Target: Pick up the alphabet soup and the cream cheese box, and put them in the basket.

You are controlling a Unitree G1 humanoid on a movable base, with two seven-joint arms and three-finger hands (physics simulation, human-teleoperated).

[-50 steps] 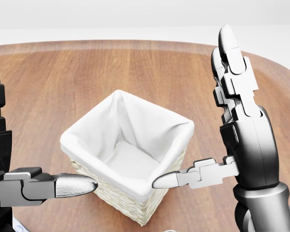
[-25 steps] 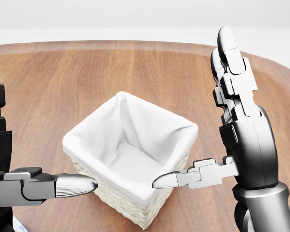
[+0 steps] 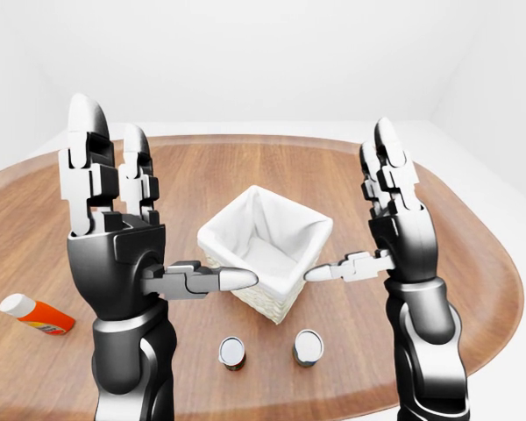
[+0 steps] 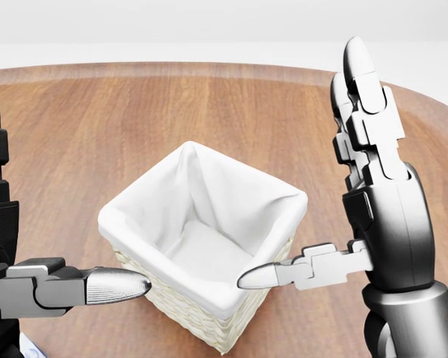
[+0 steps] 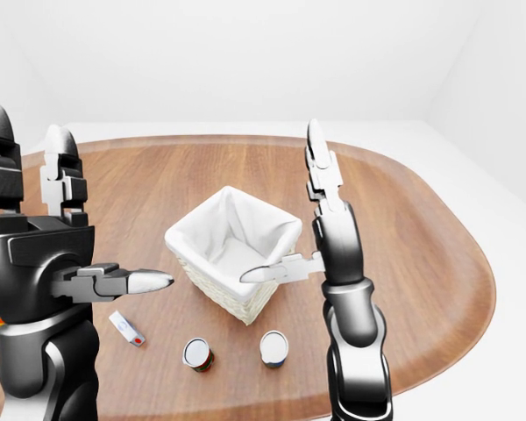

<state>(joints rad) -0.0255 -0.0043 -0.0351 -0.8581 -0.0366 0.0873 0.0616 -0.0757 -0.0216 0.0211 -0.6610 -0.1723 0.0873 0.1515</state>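
Observation:
A wicker basket (image 3: 263, 250) with a white cloth lining stands mid-table, empty. Two small cans (image 5: 197, 354) (image 5: 273, 347) stand upright below it in the right-eye view; I cannot tell which is the alphabet soup. A small white box with a red mark (image 5: 128, 328), possibly the cream cheese box, lies left of the cans. My left hand (image 3: 167, 197) is open and empty, raised left of the basket. My right hand (image 3: 346, 203) is open and empty, raised to its right. Both thumbs point towards the basket without touching it.
An orange and white tube (image 3: 35, 314) lies at the table's left in the left-eye view. The oval wooden table (image 3: 245, 175) stretches wide around the basket. White floor and walls surround it.
In the head view the basket has shifted slightly right and down. My right hand has drifted a little to the right. My left hand has not moved.

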